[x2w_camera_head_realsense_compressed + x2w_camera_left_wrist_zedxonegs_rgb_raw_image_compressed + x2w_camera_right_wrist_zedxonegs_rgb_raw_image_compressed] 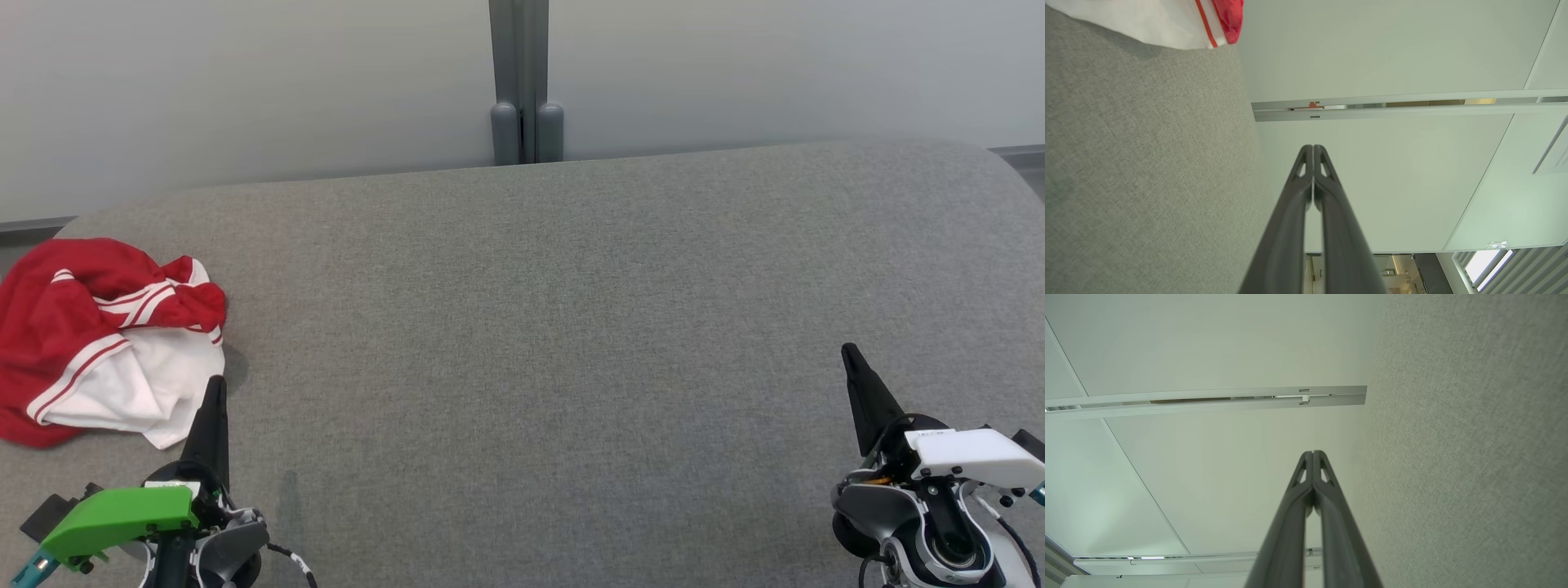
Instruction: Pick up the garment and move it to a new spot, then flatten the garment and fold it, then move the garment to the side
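Observation:
A crumpled red and white garment (102,339) with red-and-white stripes lies bunched at the far left of the grey fabric surface (539,327); its white edge (1167,22) shows at the top left of the left wrist view. My left gripper (216,384) is shut and empty, its tip just right of the garment's lower right edge. In the left wrist view its fingers (1312,148) are pressed together. Far off at the lower right, my right gripper (847,349) is shut and empty, tips together (1312,453) in the right wrist view.
The grey padded surface has a rounded far edge, with a pale wall behind it. A grey post (522,82) with two rounded feet stands at the back centre. A wide bare stretch of fabric lies between the two grippers.

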